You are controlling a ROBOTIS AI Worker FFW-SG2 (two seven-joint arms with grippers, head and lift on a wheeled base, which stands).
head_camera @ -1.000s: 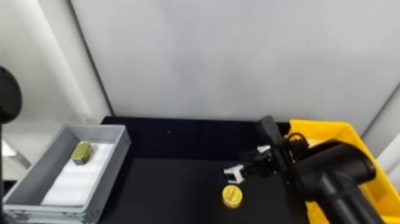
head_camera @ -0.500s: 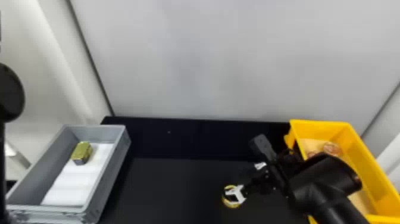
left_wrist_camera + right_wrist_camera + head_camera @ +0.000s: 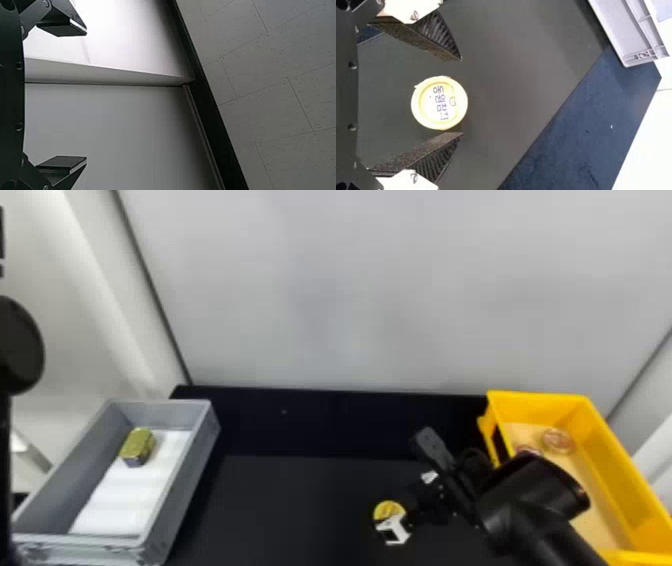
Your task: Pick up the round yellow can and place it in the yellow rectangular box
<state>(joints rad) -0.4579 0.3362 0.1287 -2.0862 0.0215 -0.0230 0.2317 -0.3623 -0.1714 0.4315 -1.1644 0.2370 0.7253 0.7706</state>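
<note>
Two boxes: grey [image 3: 192,475] at left, holding a gold tin [image 3: 137,446]; yellow [image 3: 607,450] at right, partly hidden behind the right arm [image 3: 535,500]. Can [image 3: 386,510] on the table [image 3: 300,500], lid up, axis upright, between the right gripper's [image 3: 406,506] parted fingers. Left gripper [image 3: 85,95] spread wide.

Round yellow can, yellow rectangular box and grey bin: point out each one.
Round yellow can [image 3: 439,103]: right wrist view, on its lid.
Yellow rectangular box [image 3: 537,408]: head view, on its far wall, inner face.
Grey bin [image 3: 189,475]: head view, on its right wall, outer face.
</note>
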